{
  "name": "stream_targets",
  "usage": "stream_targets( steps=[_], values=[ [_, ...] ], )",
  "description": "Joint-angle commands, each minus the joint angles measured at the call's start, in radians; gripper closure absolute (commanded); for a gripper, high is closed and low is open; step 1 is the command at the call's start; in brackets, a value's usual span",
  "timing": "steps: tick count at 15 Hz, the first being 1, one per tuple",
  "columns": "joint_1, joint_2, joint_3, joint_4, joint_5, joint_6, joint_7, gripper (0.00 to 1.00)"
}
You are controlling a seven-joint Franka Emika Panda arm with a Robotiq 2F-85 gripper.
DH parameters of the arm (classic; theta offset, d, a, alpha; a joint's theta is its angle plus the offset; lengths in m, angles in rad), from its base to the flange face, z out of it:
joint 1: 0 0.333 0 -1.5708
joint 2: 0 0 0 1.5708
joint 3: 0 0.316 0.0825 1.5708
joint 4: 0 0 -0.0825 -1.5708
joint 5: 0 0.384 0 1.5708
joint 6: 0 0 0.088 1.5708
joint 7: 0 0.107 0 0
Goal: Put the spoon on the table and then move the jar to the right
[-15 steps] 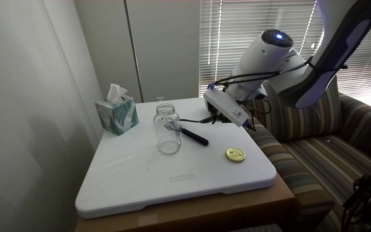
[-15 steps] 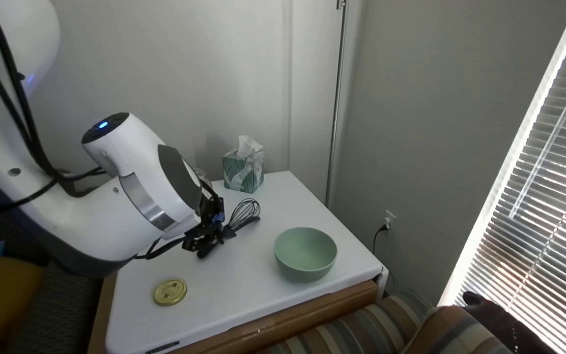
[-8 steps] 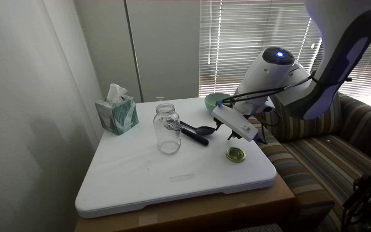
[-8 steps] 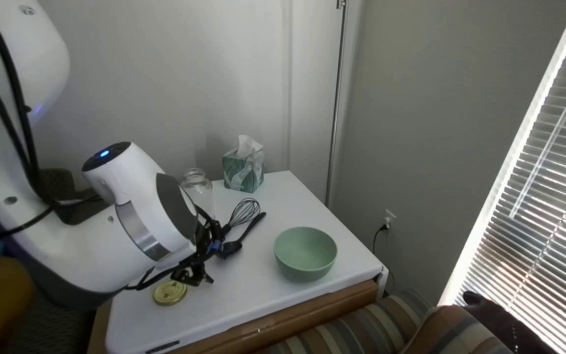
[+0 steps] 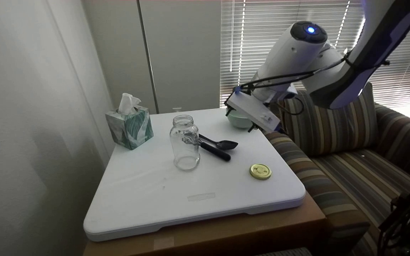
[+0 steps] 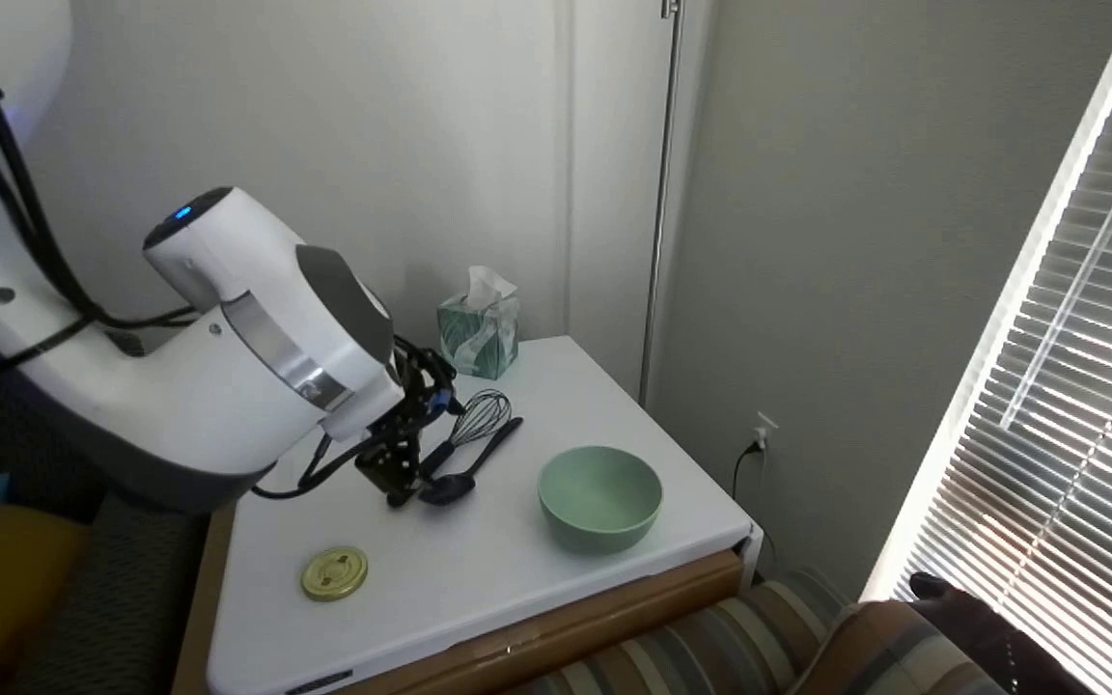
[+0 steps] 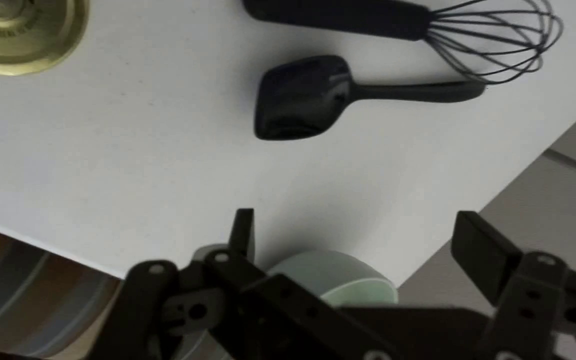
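In an exterior view, from left to right, the lidless glass jar [image 5: 185, 146] is met first, stood upright on the white-topped table [image 5: 148, 199]. It is judged stiff, fairly light, slippery and easily broken; it is best taken across the upper body or by the narrower neck, with a gentle, even squeeze. At about three o'clock from it, the black spoon [image 7: 340, 92] is laid flat on the table, so the spoon's step can be counted as done and the jar's as left to do. Probably light and stiff, the glossy spoon is best lifted by its slim handle, should that be needed. Around these, again from left to right, a teal-patterned tissue box [image 5: 130, 128] is seen between nine and ten o'clock from the jar. Between three and four, the handle of a wire whisk [image 7: 393, 21] is pointed outward, its head being seen through the glass; by whisk and spoon a low slide that way could be blocked. At two o'clock the pale green bowl [image 6: 599, 497] is partly covered by the gripper [image 7: 355, 225], whose fingers are spread wide with nothing grasped. At four o'clock a gold lid [image 5: 260, 171] is found, well apart. In an exterior view the jar is hidden, apparently by the robot arm [image 6: 257, 347]
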Motion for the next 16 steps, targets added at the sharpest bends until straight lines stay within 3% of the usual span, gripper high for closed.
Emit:
stream_targets(
  steps=[1,3,4,5,6,11,13,14,16],
  values=[
    [-0.047,-0.173,0.049,-0.059,-0.139,0.000,-0.097,0.00],
    [-0.104,-0.264,0.115,-0.072,-0.290,0.000,-0.113,0.00],
    [-0.211,-0.337,0.248,-0.118,-0.259,-0.042,-0.255,0.00],
    [-0.146,-0.311,0.159,-0.088,-0.412,0.029,-0.116,0.00],
    [-0.221,-0.353,0.253,-0.098,-0.479,0.004,-0.137,0.00],
    [-0.304,-0.347,0.389,-0.038,-0.870,-0.001,-0.036,0.00],
    [-0.305,-0.323,0.425,-0.011,-1.007,0.011,0.016,0.00],
    [-0.280,-0.353,0.386,-0.051,-0.908,-0.002,-0.019,0.00],
    [-0.275,-0.350,0.394,-0.049,-0.919,-0.003,0.000,0.00]
  ],
)
